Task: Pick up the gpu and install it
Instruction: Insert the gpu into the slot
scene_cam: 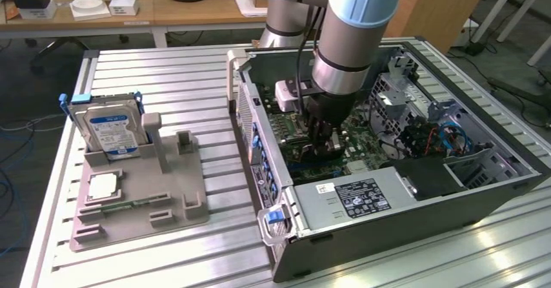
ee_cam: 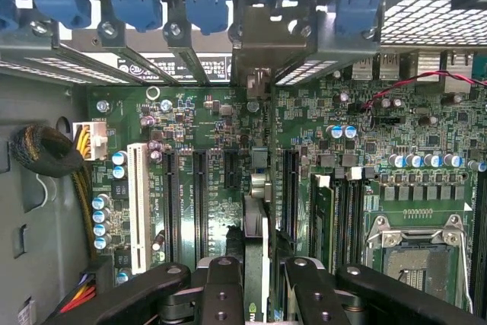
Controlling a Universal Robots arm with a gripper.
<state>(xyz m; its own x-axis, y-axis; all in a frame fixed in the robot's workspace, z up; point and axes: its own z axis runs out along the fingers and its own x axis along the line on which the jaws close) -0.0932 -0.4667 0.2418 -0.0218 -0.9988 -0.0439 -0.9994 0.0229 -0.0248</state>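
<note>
**Kid:** Green board everywhere! Is that inside the case (scene_cam: 379, 197)?

**Helper:** Yes. The arm reaches down into the open case on the table (scene_cam: 164, 75). The wrist view looks straight at the board (ee_cam: 198, 119).

**Kid:** Where is the gpu?

**Helper:** The gpu (ee_cam: 256, 256) stands on its thin edge between the black fingers (ee_cam: 221, 294). The gripper (ee_cam: 256, 287) holds it tight, one finger on each flat side. It hangs over the board, among the long black slots (ee_cam: 290, 188).

**Kid:** So it is picked up?

**Helper:** Yes, I think that part is done. Now it looks like the putting-in step. I cannot tell if the card's edge touches a slot yet.

**Kid:** What does the next move need?

**Helper:** My guess: the card's edge must line up right over one slot and stay straight. A tilt could make it jam.

**Kid:** What's outside the case?

**Helper:** A grey tray (scene_cam: 138, 191) with a hard drive (scene_cam: 108, 130) standing in it.
</note>
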